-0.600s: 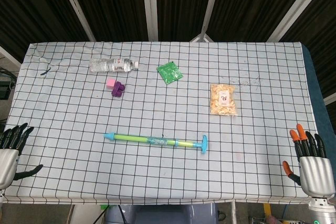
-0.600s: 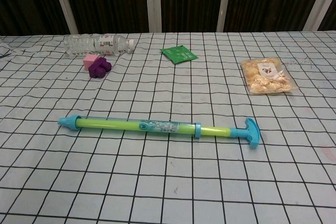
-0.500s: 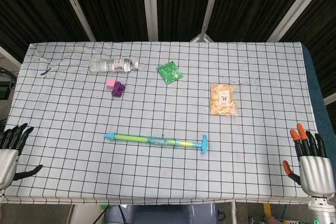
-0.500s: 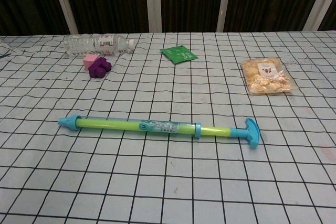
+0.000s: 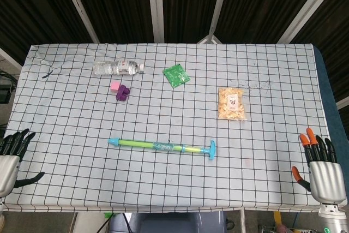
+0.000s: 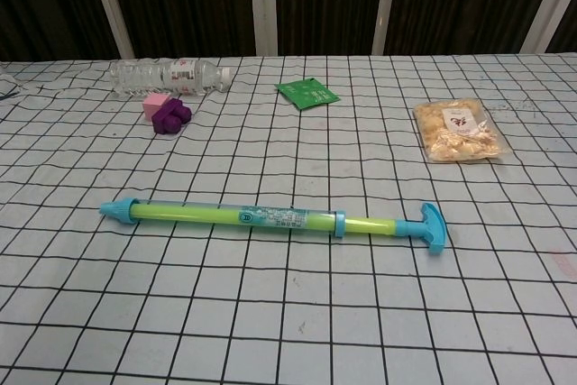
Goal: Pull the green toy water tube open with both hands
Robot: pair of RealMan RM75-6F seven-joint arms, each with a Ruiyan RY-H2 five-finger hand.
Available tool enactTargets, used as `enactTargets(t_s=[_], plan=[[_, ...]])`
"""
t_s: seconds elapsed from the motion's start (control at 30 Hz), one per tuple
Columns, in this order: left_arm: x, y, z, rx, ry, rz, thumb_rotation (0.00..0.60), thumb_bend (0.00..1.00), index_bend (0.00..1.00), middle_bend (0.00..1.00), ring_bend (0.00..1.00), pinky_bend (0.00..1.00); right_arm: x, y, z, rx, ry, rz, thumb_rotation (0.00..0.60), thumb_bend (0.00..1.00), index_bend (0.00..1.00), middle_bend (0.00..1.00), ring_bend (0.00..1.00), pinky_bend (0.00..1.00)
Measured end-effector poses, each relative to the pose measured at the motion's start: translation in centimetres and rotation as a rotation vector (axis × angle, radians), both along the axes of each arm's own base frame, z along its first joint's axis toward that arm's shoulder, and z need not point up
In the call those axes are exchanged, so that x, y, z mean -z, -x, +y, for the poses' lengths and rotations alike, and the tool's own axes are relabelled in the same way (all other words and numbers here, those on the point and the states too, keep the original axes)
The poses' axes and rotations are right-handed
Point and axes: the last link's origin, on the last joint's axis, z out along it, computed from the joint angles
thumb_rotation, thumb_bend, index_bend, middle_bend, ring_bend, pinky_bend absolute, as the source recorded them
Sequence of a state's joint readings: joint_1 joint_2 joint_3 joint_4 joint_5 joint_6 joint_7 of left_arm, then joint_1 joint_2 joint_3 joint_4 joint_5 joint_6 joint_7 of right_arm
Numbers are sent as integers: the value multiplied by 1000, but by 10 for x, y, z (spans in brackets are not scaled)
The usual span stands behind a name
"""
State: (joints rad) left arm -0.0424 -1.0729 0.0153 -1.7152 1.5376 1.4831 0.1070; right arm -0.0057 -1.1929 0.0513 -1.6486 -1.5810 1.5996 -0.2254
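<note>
The green toy water tube [image 5: 161,146] [image 6: 270,218] lies flat near the middle of the table, its blue nozzle to the left and its blue T-handle [image 5: 211,149] [image 6: 431,226] to the right. A short stretch of the plunger rod shows between barrel and handle. My left hand [image 5: 11,159] hovers at the table's front left corner with fingers spread and nothing in it. My right hand [image 5: 322,165] is at the front right corner, fingers apart, holding nothing. Both hands are far from the tube and show only in the head view.
A clear water bottle [image 5: 117,67] lies at the back left, with pink and purple blocks [image 5: 120,91] just in front of it. A green packet [image 5: 176,75] sits at the back centre and a snack bag [image 5: 232,103] to the right. The checked tablecloth [image 5: 262,151] covers the table.
My right hand has barely moved and is still near the table's front edge. The tube and the left hand have not moved.
</note>
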Motion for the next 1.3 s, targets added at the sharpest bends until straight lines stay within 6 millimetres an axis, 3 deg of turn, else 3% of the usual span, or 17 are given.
enactTargets(t_s=[0.43,0.53,0.63,0.73,0.87,1.3], plan=[[-3,0,-2,-5,-8,-3,600,87,0,0,0,0,7,-6,-4,-21,-60,-73,600,350,1,1,0,0],[-4,1,-2,-11,-9,-6,600,87,0,0,0,0,13,-13,-11,-21,-98,-92,600,350,59,4,0,0],[-4,1,-2,-8,-8,-5,600,87,0,0,0,0,20,-22,-20,-36,-133,-87,600,350,180,9,0,0],[-3,0,-3,-4,-6,-2,600,87,0,0,0,0,32,-35,-30,-56,-171,-72,600,350,288,30,0,0],[-3,0,-2,-2,-5,-2,600,86,0,0,0,0,55,-55,-45,-87,-219,-48,600,350,358,51,0,0],[-2,0,-2,-1,10,-7,600,87,0,0,0,0,141,-117,-69,-121,-339,-41,600,350,368,60,0,0]])
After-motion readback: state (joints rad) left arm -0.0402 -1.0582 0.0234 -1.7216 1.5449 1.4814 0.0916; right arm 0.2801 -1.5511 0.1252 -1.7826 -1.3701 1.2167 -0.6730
